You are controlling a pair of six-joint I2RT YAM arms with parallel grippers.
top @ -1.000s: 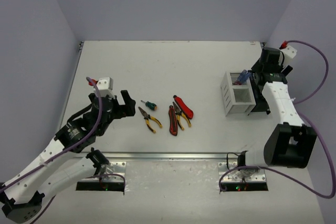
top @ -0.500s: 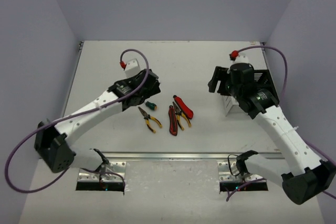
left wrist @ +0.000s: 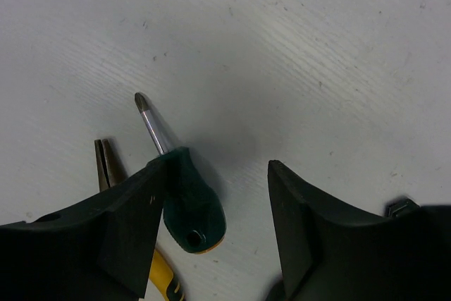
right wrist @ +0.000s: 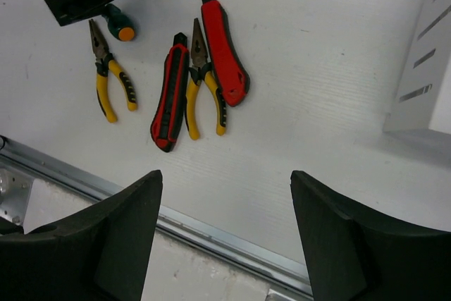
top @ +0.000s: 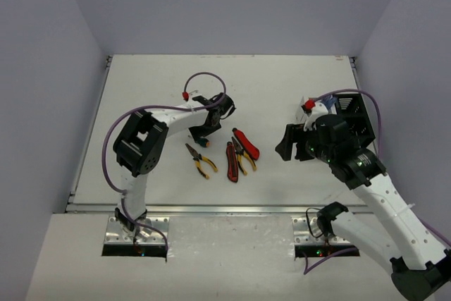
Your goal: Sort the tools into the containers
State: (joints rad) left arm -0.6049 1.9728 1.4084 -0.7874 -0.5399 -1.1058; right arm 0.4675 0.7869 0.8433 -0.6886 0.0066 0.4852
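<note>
A green-handled screwdriver [left wrist: 190, 206] lies on the table, its handle against the inner face of my left gripper's [left wrist: 220, 167] left finger. The jaws are open around it. In the top view this gripper [top: 205, 132] is right over the screwdriver [top: 203, 142]. Two yellow-and-black pliers [right wrist: 109, 75] [right wrist: 204, 86] and two red-and-black cutters [right wrist: 170, 93] [right wrist: 224, 47] lie beside it. My right gripper [right wrist: 225, 174] is open and empty, hovering right of the tools [top: 287, 147]. The white slatted bin [right wrist: 426, 68] shows at the right edge. The black bin [top: 351, 107] stands behind my right arm.
A metal rail [right wrist: 211, 234] runs along the table's near edge below my right gripper. My right arm hides most of the white bin in the top view. Purple walls close in the table on three sides.
My left arm has swung out to the green screwdriver and lowered over it. My right arm has left the bins and moved toward the tools.
</note>
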